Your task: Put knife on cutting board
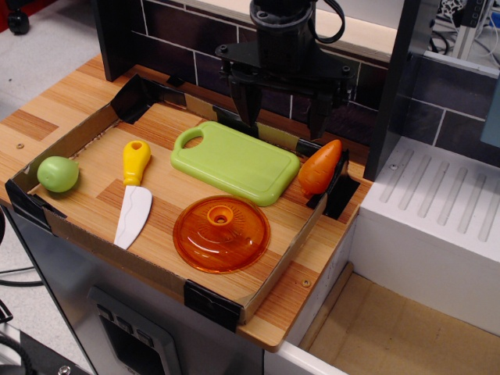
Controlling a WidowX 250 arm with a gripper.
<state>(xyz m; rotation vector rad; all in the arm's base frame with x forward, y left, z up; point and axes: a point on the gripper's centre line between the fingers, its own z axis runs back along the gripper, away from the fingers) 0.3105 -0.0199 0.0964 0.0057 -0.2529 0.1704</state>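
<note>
Arm (285, 31): upper part cut off by the top edge. Gripper (283, 117): two dark fingers hang wide apart before a dark tiled wall, their tips hard to separate from it. Cutting board (234, 162): far edge just clear of the left finger. Carrot (320, 168): lower end in view inside the tray wall (312, 226). White drainer (437, 211): cut off at right.

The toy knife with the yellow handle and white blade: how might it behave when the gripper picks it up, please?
The yellow-handled, white-bladed plastic toy knife looks moulded and thin, so probably stiff and light. Lying flat on the wooden tray floor, it seems unlikely to roll. Its glossy, bulbous handle may slip or pivot between the fingers of the gripper.
</note>
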